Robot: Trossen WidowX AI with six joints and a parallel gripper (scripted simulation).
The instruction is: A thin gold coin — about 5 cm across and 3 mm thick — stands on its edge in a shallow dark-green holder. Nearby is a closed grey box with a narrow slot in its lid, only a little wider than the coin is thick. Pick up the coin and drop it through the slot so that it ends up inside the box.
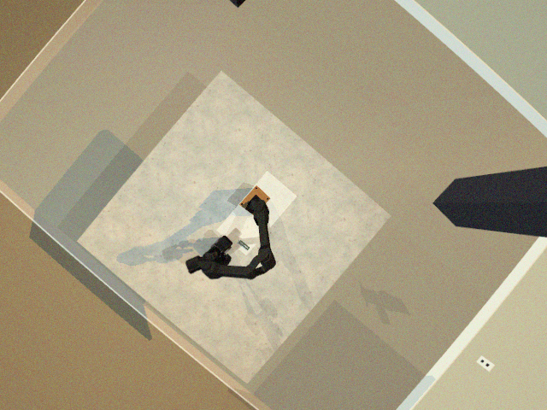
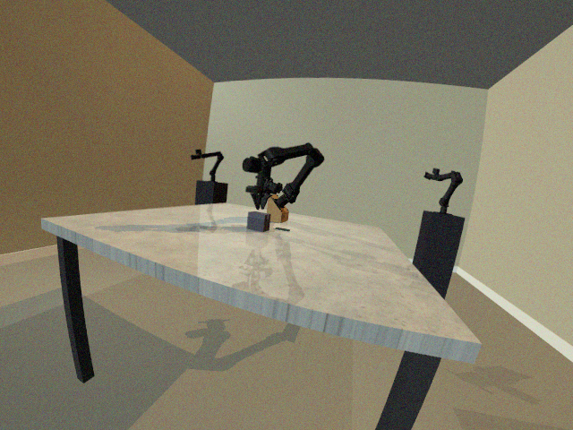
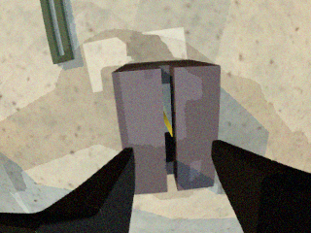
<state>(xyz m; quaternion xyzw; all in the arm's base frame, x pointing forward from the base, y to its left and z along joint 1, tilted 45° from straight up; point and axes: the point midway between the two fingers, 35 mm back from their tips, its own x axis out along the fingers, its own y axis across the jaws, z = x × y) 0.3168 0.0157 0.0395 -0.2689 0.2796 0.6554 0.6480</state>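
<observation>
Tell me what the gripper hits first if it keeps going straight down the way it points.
Most likely the box lid: the open gripper points at its slot, where the coin shows. Depth is hard to judge.

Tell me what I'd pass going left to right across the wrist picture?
Green holder → left finger → grey box with a sliver of gold coin in its slot → right finger.

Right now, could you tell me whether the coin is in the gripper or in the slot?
In the slot. The gripper is open and empty, and a sliver of the gold coin shows within the grey box lid's slot.
</observation>
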